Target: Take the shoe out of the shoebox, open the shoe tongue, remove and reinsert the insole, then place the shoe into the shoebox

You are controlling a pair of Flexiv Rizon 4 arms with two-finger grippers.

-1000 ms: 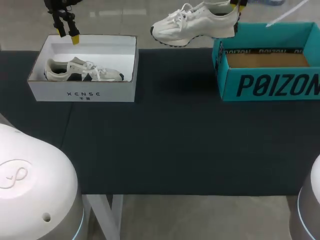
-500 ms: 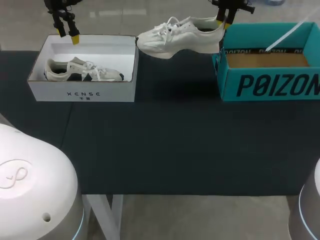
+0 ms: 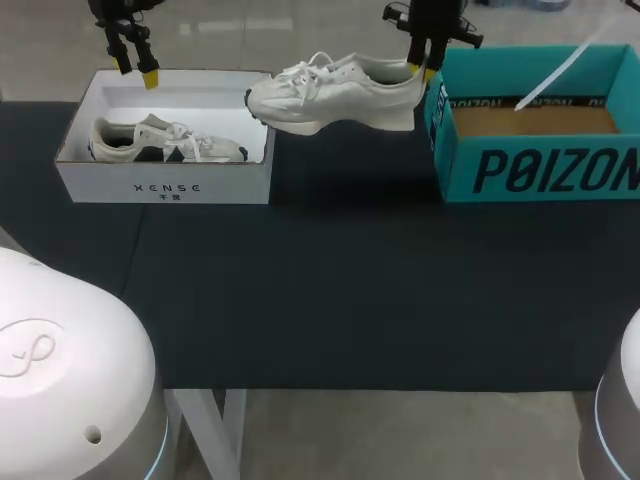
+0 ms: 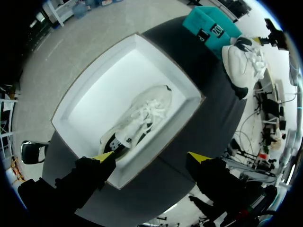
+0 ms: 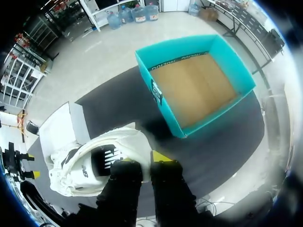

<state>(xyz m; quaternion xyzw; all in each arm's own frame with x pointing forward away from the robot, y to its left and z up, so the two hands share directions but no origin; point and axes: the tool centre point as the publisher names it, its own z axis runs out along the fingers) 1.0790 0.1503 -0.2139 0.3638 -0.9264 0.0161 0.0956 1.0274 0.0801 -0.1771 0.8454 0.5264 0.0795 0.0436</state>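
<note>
Shoe (image 3: 335,92) hangs, heel pinched in right gripper (image 3: 421,68) (above table (image 3: 350,290)); left gripper (image 3: 138,72) spread over white box (image 3: 165,188).

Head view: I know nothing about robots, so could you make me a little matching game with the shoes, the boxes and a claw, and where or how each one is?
Things:
1. white lace-up sneaker
2. grey-and-white sneaker
3. teal cardboard shoebox
4. left claw

States:
A. lying inside the white cardboard box
B. empty, brown floor showing
C. held in the air by the right claw
D. open, hovering above the white box

Pairs: 1-C, 2-A, 3-B, 4-D
</note>
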